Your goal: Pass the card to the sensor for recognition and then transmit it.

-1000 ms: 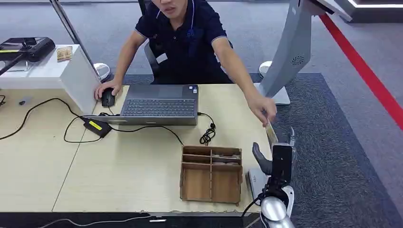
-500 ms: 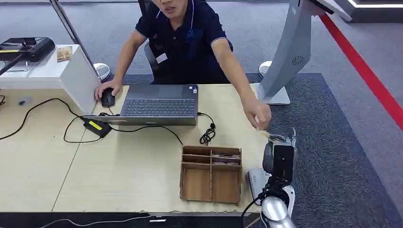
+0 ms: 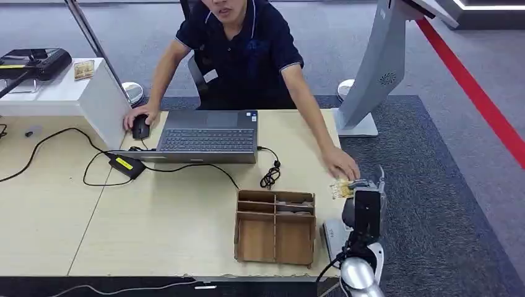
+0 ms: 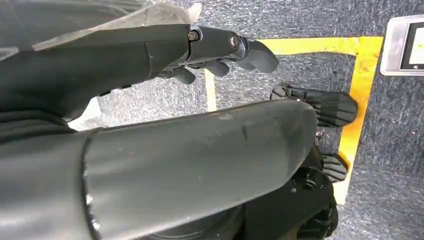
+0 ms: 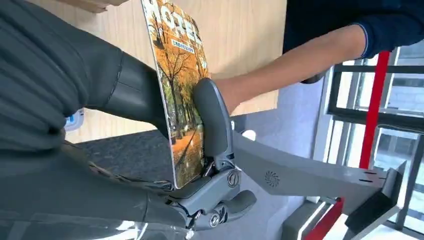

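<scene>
Right wrist view showed my right hand closed on the card: a grey finger pressed flat against its printed face, an orange autumn-tree picture with lettering near one end, while the darker thumb backed it from the other side. The card stood edge-on between them, clamped near one end, with the longer part sticking out free over the wooden desk. A person's hand lay just behind my finger, at or very near the card; I could not tell whether it touched. From the head view, my right hand hung at the desk's right edge, the card showing as a small yellowish patch at its fingertips, and the person's hand rested on the desk right beside it, the arm reaching across from behind the laptop. A cardboard divider box sat just to the left of my hand, and a grey flat device, likely the sensor, lay at the desk edge beneath my wrist. The person's other hand covered a mouse. In the left wrist view, my left hand hung over grey carpet with yellow floor tape, fingers loosely curled, holding nothing.
</scene>
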You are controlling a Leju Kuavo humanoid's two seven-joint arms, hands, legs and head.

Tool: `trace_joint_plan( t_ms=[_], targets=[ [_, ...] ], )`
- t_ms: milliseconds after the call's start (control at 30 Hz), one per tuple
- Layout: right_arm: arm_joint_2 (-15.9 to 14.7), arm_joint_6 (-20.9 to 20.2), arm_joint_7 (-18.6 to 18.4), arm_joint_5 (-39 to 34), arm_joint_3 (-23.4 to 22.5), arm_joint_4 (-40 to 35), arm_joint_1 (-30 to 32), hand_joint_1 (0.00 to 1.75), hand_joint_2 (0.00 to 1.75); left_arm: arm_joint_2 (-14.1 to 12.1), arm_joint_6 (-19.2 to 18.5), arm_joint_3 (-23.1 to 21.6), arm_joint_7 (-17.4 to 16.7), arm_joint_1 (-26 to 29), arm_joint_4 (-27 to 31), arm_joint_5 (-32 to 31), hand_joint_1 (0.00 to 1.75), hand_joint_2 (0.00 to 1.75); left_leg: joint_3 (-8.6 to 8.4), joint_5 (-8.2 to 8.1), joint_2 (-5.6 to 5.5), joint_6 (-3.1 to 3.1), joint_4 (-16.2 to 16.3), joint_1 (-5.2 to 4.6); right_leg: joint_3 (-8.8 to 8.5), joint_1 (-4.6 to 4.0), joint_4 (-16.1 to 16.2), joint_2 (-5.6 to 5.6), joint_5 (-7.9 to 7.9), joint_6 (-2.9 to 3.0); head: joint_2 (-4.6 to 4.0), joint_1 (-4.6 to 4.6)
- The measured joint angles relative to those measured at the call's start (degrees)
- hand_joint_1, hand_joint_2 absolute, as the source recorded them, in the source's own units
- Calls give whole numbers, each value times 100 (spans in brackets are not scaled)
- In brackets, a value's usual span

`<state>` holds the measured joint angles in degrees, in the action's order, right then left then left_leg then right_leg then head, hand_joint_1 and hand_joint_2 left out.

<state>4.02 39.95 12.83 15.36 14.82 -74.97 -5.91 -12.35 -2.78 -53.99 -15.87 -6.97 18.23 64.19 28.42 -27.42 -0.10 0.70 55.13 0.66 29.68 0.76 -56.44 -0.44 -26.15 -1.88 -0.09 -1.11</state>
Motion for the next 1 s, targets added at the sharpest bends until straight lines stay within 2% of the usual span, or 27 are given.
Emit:
trace_joint_plan(
  t_ms=[467,933,1000],
  targets=[
    [-140,2,-149,315,-17,266,374,175,175,7,94,2,-2,2,0,105,0,0,1,0,0,0,0,0,2,0,0,0,0,0,0,0],
    [-192,4,-166,378,-22,452,434,175,175,9,94,2,-2,2,0,114,0,0,0,0,1,0,0,0,2,0,0,0,0,0,0,0],
    [-210,7,-265,533,-26,551,445,175,175,11,114,2,-2,2,0,129,0,0,1,0,1,0,0,0,3,0,1,0,0,0,0,0]
  ],
)
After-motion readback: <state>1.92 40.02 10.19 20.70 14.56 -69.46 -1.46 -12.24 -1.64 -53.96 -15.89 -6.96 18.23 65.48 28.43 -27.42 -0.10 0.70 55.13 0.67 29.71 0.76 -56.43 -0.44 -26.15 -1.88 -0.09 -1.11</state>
